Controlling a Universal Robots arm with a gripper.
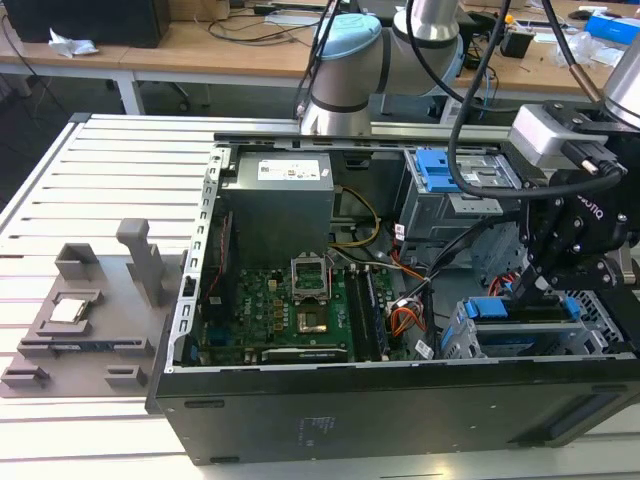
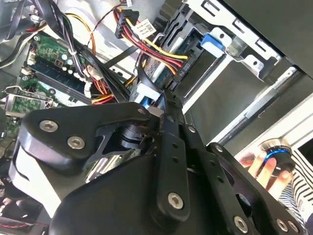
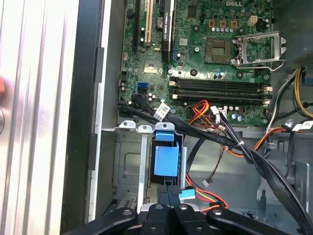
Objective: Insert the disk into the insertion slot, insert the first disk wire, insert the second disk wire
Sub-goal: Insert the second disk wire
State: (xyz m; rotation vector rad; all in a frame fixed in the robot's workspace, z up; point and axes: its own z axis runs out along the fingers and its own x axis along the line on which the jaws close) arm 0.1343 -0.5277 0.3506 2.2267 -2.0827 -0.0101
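Note:
The disk (image 1: 515, 309), in its blue carrier, lies inside the insertion slot (image 1: 458, 342), the low grey cage at the exterior view's right front corner of the open case. The first wrist view shows the blue carrier (image 3: 166, 159) in the cage (image 3: 128, 164). My gripper (image 1: 527, 288) stands over the disk's end, fingers shut together (image 3: 169, 189). Its tip (image 2: 167, 96) sits at a black connector on the red-yellow wire bundle (image 2: 164, 53). A black wire with a light blue connector (image 3: 187, 194) lies right beside the fingers. Whether anything is pinched is hidden.
A taller grey cage with a blue latch (image 1: 437, 170) stands behind the slot. Loose cables (image 3: 222, 139) cross between the motherboard (image 1: 275, 310) and the cage. A grey fixture block (image 1: 90, 310) lies on the table. A person's hand (image 2: 254, 164) holds a round device beside the case.

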